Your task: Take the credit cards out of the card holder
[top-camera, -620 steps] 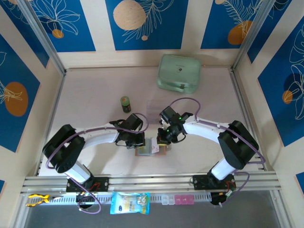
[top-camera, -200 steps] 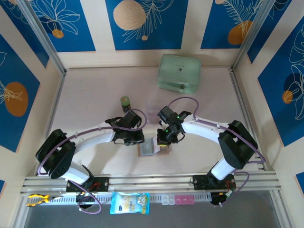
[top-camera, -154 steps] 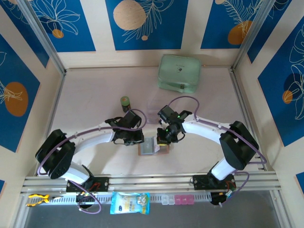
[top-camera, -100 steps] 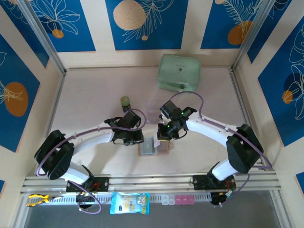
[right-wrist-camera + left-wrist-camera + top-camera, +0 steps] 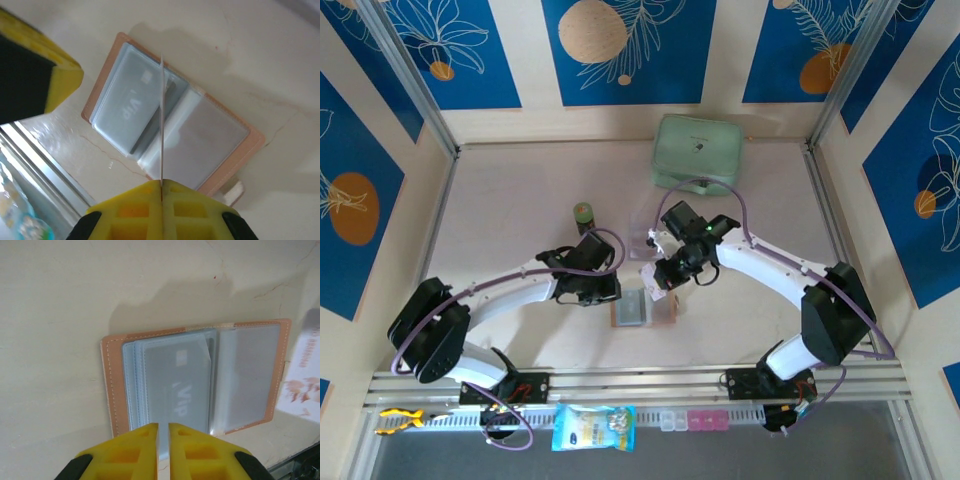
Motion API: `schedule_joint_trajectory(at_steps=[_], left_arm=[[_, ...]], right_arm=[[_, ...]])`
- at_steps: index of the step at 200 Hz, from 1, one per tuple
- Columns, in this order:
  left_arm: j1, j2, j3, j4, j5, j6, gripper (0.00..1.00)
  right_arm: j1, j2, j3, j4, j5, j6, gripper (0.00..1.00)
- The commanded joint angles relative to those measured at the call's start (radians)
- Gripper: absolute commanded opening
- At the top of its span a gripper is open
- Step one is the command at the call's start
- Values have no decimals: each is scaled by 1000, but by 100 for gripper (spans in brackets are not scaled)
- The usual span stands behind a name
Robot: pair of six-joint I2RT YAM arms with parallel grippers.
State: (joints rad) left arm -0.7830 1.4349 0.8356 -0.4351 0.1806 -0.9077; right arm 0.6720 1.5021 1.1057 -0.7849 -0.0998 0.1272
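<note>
I'm gripping one credit card [image 5: 161, 125] edge-on in my right pincer [image 5: 161, 192], holding it clear above the card holder [image 5: 220, 125], so card no. 1 is looking out. The holder's lying open near the middle of the surface's [image 5: 520, 200] near edge. Not done tho: a grey VIP card [image 5: 180, 390] is sitting in the left pocket, maybe more behind it. My left pincer [image 5: 163, 432] is hanging all but closed over the holder's edge; can't tell if it's nipping it.
</note>
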Motion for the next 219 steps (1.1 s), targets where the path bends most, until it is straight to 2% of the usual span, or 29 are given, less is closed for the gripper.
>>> schedule_joint_trajectory(at_steps=[1, 39, 88, 162, 219], left_arm=[[8, -25, -15, -13, -13, 9, 12], [12, -42, -29, -16, -18, 9, 12], [24, -46, -41, -8, -7, 15, 12], [61, -60, -43, -24, 0, 39, 14], [95, -120, -86, -36, -10, 33, 21]], right_arm=[[-24, 18, 57, -73, 5, -257, 0], [-42, 42, 146, -180, 25, -559, 0], [-96, 147, 306, -252, 112, -718, 0], [-170, 343, 551, -252, 57, -814, 0], [-189, 500, 664, -289, 51, -844, 0]])
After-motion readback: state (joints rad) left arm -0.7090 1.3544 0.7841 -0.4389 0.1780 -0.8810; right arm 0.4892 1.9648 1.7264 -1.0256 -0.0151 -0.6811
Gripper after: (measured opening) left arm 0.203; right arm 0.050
